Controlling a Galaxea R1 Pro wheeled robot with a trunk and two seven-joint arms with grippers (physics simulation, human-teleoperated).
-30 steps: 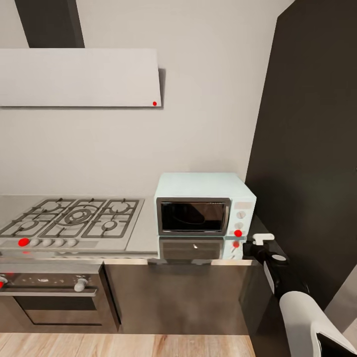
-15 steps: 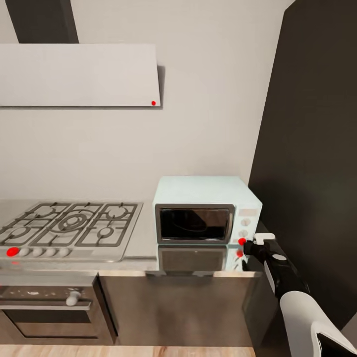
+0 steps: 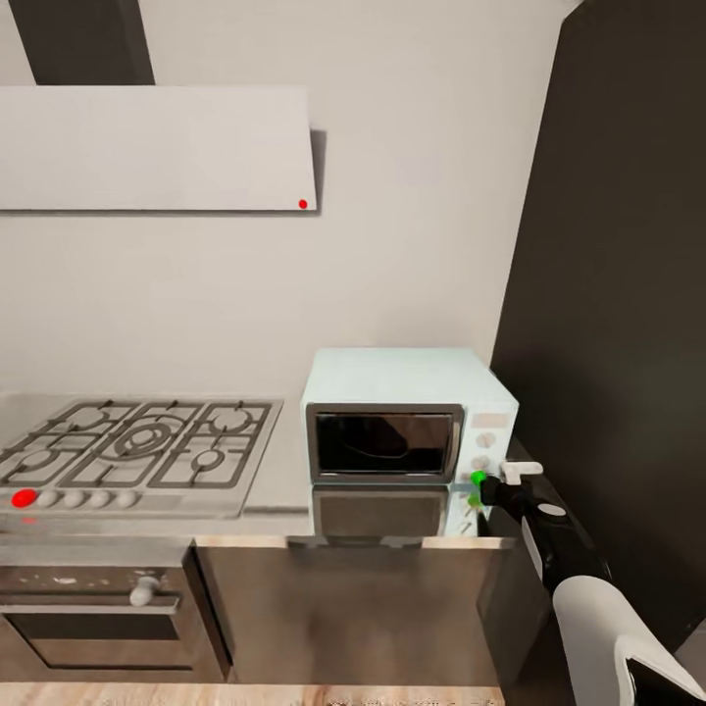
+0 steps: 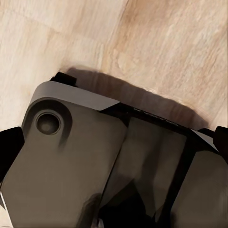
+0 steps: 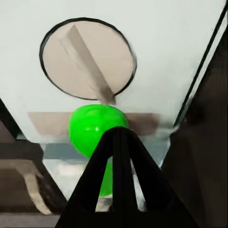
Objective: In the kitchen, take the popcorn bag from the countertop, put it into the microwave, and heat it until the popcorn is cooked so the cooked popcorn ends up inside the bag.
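Note:
The pale-blue microwave (image 3: 407,417) stands on the dark glossy countertop (image 3: 392,512) with its dark glass door closed. Only a dim curved shape shows through the glass, so the popcorn bag and popcorn are hidden. The coloured dot (image 3: 478,479) on the side panel glows green. My right gripper (image 3: 487,486) is shut, and its tip touches that dot. In the right wrist view the joined fingers (image 5: 117,156) point at the green dot (image 5: 92,128) just below a dial (image 5: 88,59). My left gripper (image 4: 114,147) hangs open over the wood floor.
A steel gas hob (image 3: 137,451) lies left of the microwave, with a built-in oven (image 3: 88,608) beneath it and a grey hood (image 3: 157,147) above. A tall dark cabinet (image 3: 618,343) rises close on the right. My own base (image 4: 71,166) shows below the left gripper.
The microwave's dot has turned from red to green. The camera shifted a little at first, then held still. My right gripper has stayed at the dot.

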